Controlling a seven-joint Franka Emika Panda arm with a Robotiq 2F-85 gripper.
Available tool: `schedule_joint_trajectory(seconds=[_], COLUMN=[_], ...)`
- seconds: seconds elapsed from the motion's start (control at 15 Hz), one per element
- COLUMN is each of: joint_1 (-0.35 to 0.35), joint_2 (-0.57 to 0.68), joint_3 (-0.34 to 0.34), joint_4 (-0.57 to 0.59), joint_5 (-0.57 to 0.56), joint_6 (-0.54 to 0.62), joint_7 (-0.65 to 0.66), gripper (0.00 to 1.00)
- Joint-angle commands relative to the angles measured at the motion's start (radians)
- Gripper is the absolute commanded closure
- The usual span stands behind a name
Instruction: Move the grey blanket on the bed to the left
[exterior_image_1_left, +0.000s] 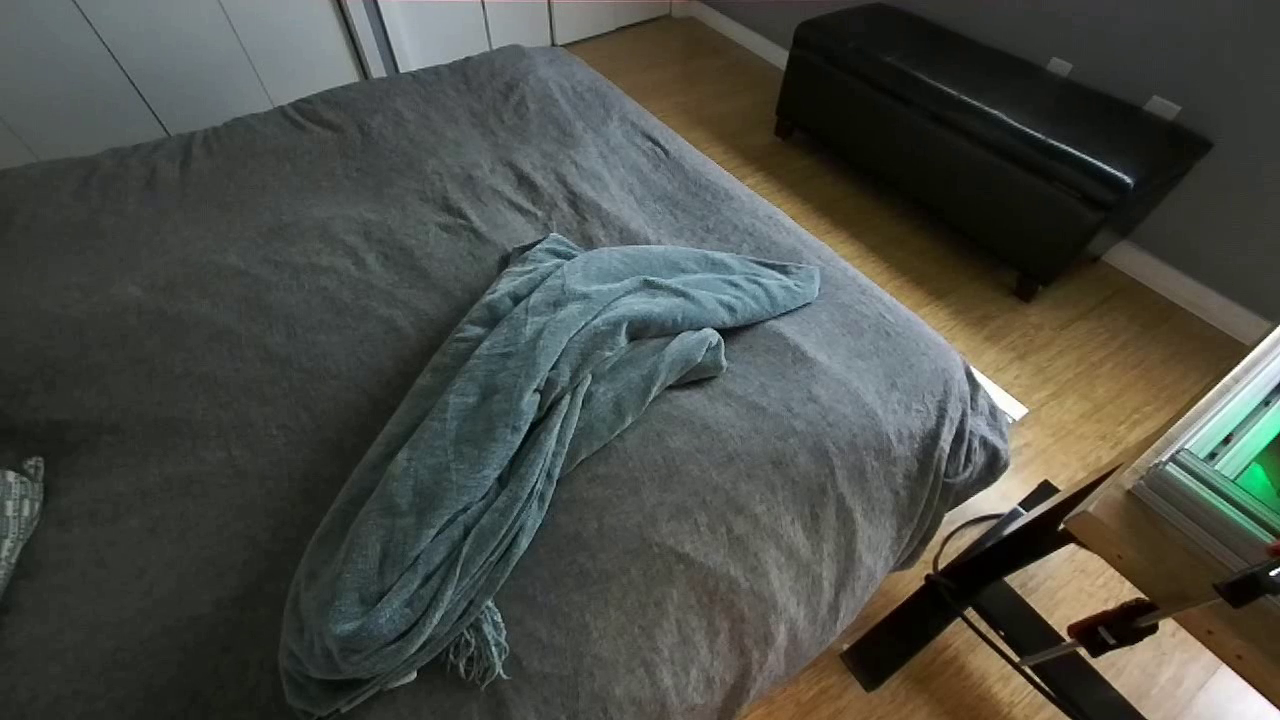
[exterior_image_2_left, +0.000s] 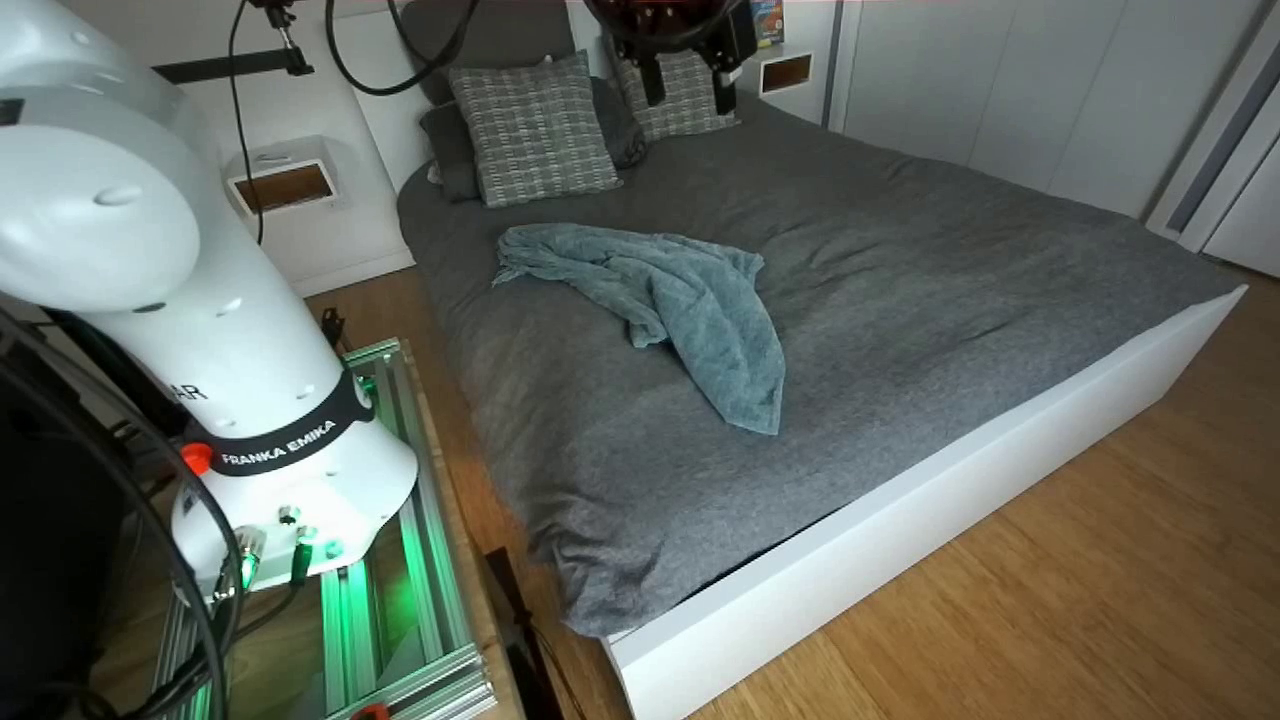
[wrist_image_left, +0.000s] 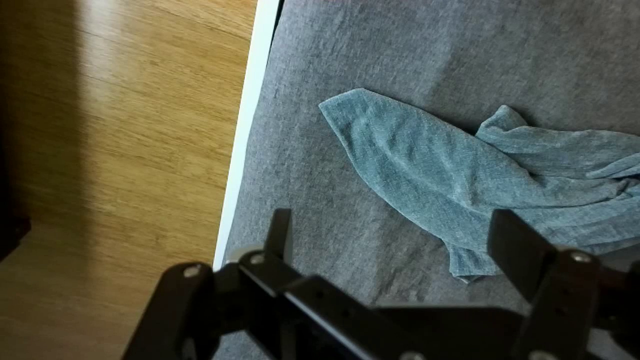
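Note:
The grey blanket is a rumpled blue-grey throw lying on the bed in both exterior views (exterior_image_1_left: 500, 430) (exterior_image_2_left: 710, 310). Its fringed end is toward the pillow end and a pointed corner is toward the foot. In the wrist view the blanket (wrist_image_left: 440, 165) runs from the middle to the right edge. The bed has a dark charcoal cover (exterior_image_1_left: 250, 300) (exterior_image_2_left: 950, 290) (wrist_image_left: 300, 170). My gripper (wrist_image_left: 390, 215) is open and empty, with bedcover and a blanket edge seen between its fingers. It hangs above the bed, apart from the blanket, and shows at the top of an exterior view (exterior_image_2_left: 688, 92).
A white bed frame edge (exterior_image_2_left: 930, 500) runs along the foot of the bed. Patterned pillows (exterior_image_2_left: 540, 130) lie at the head. A black bench (exterior_image_1_left: 980, 130) stands by the wall. The robot's base (exterior_image_2_left: 300, 480) stands on a metal-framed stand beside the bed.

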Motion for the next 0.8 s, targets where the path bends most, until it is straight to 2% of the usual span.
schedule_joint_trajectory(seconds=[0.0, 0.4, 0.53, 0.73], joint_1=[0.019, 0.138, 0.15, 0.139], joint_2=[0.057, 0.281, 0.389, 0.556], joint_3=[0.017, 0.073, 0.115, 0.167], joint_4=[0.024, 0.079, 0.12, 0.218], joint_5=[-0.003, 0.015, -0.034, -0.175], joint_6=[0.013, 0.059, 0.106, 0.148], joint_7=[-0.017, -0.164, -0.173, -0.155], gripper=[0.0, 0.0, 0.0, 0.0])
